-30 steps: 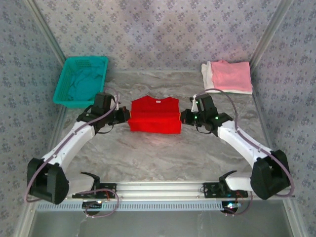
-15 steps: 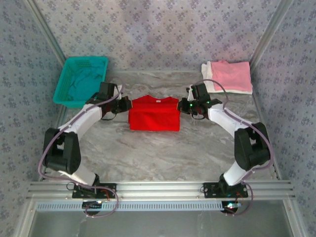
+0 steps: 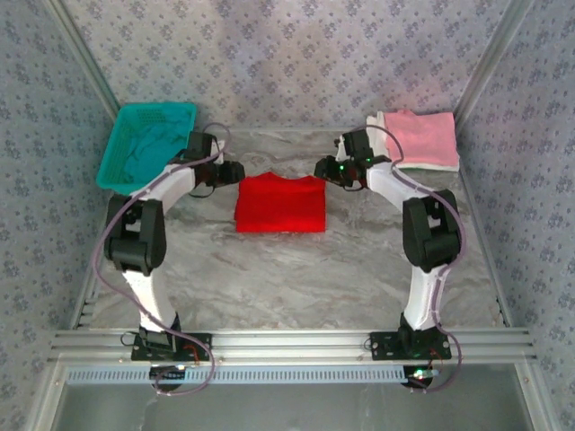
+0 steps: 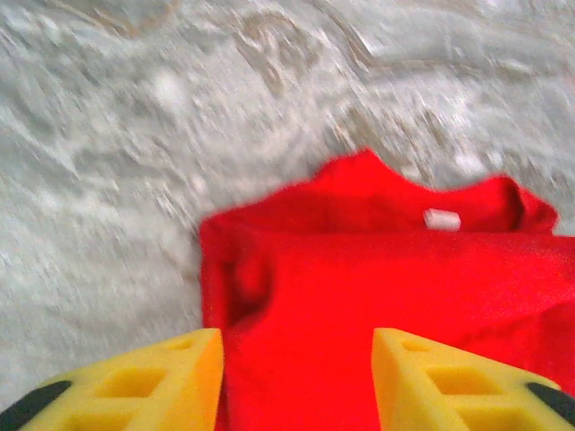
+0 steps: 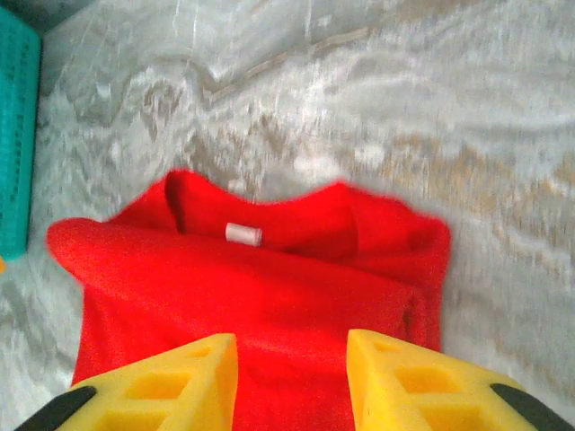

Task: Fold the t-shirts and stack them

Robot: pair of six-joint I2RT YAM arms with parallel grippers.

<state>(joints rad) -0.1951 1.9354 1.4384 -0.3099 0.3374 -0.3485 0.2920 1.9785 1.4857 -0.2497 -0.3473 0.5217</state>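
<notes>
Soft, even light comes from overhead and leaves only faint shadows under the arms in the top view, which is sharp. Both wrist views are smeared: the table (image 4: 108, 135) beyond the fingers (image 4: 171, 373) streaks, and the red shirt (image 4: 359, 278) just ahead of them has fuzzy edges.

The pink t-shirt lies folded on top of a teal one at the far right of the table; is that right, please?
Not quite: the pink t-shirt lies folded on top of a white t-shirt, not a teal one, at the far right of the table, as the top external view shows.
</notes>
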